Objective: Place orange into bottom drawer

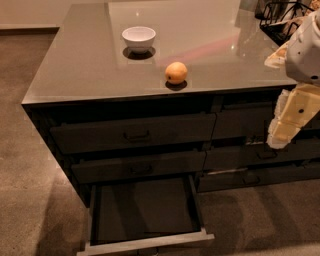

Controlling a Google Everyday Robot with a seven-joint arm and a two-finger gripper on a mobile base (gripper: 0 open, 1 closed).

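Camera view: one angle, looking down at the cabinet's front.
Orange (pixel 176 72): round with matte orange-yellow skin, sitting on the worktop near its front edge and throwing a small dark shadow.
Worktop (pixel 75 65): a smooth, glossy grey slab with pale reflections toward the back.
White bowl (pixel 139 38): small, round and smooth, behind and left of the orange, well apart from it.
Bottom drawer (pixel 145 207): pulled far out at the foot of the left column. It's a shallow dark box with a flat floor and a paler grey front edge.
Upper drawers (pixel 135 132): flat dark fronts with bar handles, stacked between the worktop and the open drawer.
Wire rack (pixel 280 15): dark, in the back right corner of the worktop.
Arm (pixel 307 45): white and cream shells entering from the right edge and held higher than the worktop.
Gripper (pixel 280 135): cream-coloured and pointing downward, seen against the right column's drawers, well apart from the orange. Spread fully open.
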